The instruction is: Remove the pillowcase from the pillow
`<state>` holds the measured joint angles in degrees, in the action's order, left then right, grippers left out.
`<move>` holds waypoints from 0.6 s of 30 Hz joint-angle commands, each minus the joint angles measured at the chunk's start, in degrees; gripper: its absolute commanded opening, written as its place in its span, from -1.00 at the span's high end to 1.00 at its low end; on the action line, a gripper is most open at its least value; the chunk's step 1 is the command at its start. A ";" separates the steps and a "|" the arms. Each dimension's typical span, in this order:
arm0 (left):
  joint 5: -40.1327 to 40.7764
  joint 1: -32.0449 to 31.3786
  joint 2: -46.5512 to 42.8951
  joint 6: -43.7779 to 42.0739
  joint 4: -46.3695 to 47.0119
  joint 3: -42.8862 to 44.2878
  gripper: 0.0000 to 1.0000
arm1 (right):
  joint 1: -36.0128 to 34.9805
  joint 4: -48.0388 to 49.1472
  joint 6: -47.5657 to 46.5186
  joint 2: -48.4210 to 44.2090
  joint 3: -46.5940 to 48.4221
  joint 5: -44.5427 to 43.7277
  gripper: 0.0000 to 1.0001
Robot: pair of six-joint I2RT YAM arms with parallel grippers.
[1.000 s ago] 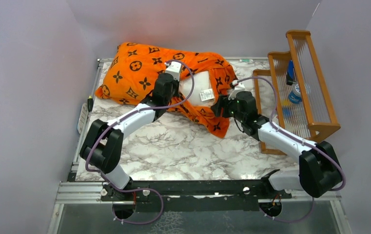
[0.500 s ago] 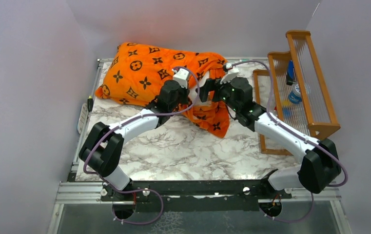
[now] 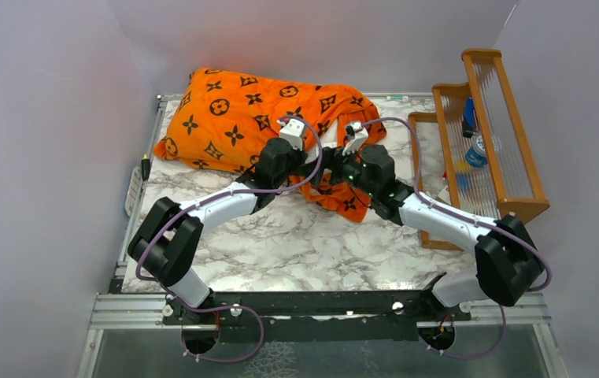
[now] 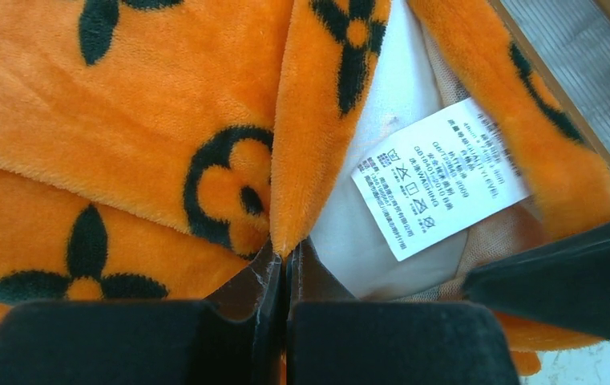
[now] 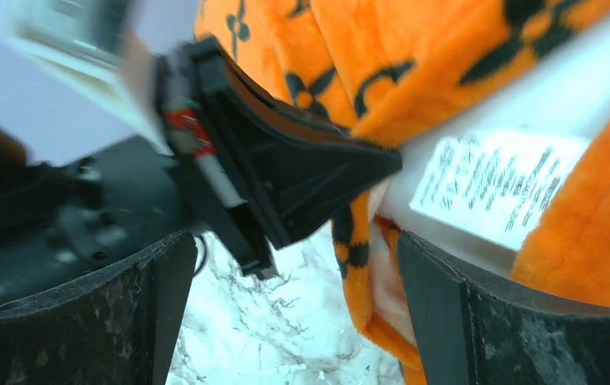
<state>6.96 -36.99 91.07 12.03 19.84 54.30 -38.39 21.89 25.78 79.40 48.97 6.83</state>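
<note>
At pillowcase mouth | L end effector pinching orange fold | R end effector spread wide

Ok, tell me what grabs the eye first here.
The bright orange pillowcase with black motifs lies across the far side of the table. At its open end the left end effector pinches a fold of it, baring the white pillow and a printed label, with the right end effector open alongside.

Plush orange pillowcase — glossy marble-look table
</note>
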 commanded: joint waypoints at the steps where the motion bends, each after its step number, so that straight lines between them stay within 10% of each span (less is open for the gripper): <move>1: 0.68 0.80 -1.79 0.78 1.41 -1.65 1.00 | 0.07 -1.42 12.56 5.28 -2.56 -3.68 -1.00; 18: -2.88 6.14 -7.90 3.24 3.45 -5.87 1.00 | 5.27 -16.15 60.45 2.48 -17.70 -23.74 -1.00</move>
<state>4.62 -31.46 85.45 14.63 22.44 48.73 -33.85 15.27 72.99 85.12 35.40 -4.71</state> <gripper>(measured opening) 0.019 1.000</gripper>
